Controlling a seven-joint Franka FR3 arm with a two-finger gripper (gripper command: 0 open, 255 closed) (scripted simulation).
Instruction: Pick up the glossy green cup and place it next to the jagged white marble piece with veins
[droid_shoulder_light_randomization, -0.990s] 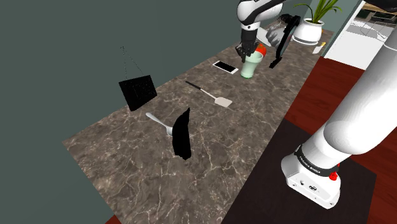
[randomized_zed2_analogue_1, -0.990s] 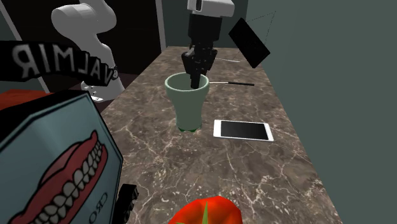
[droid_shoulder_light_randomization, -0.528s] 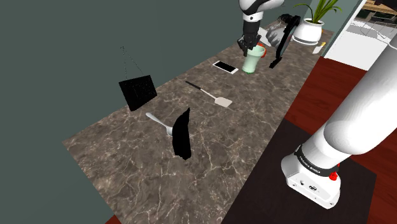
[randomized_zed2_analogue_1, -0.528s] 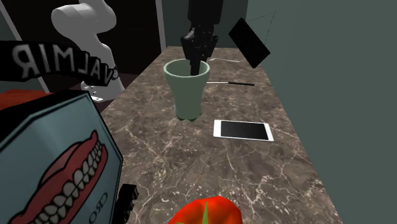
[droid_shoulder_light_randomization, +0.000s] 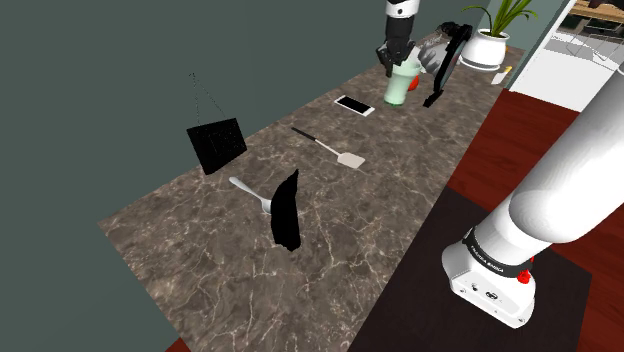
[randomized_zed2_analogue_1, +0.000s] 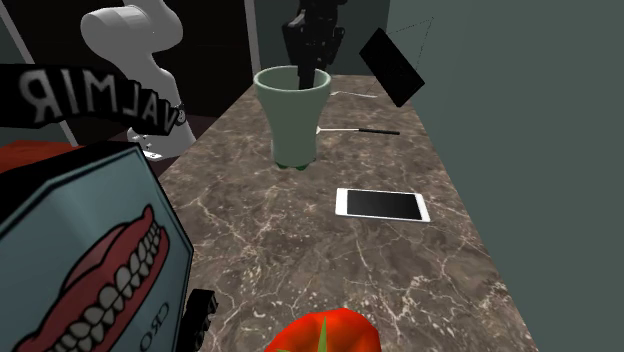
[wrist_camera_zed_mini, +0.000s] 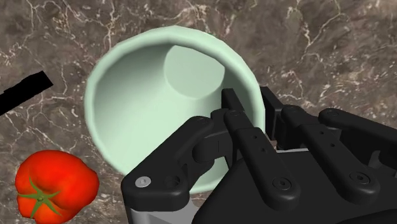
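Pale-green cup (randomized_zed2_analogue_1: 293, 120): hanging clear of the veined brown counter (randomized_zed2_analogue_1: 400, 270), near its far end in the shoulder view.
Gripper (randomized_zed2_analogue_1: 304, 72): pinching the cup's wall, one finger inside, one outside.
Handling: looking light, rigid and glossy, so likely slipping if tilted; gripping just under the rim seeming soundest.
Wrist view: showing a red tomato (wrist_camera_zed_mini: 54, 184) on the counter beside the cup.
Shoulder view: showing a black jagged piece (droid_shoulder_light_randomization: 287, 210) well apart — perhaps the goal.

One cup (randomized_zed2_analogue_1: 292, 120), one phone (randomized_zed2_analogue_1: 382, 205), one tomato (wrist_camera_zed_mini: 54, 184), perhaps two utensils (droid_shoulder_light_randomization: 350, 158).
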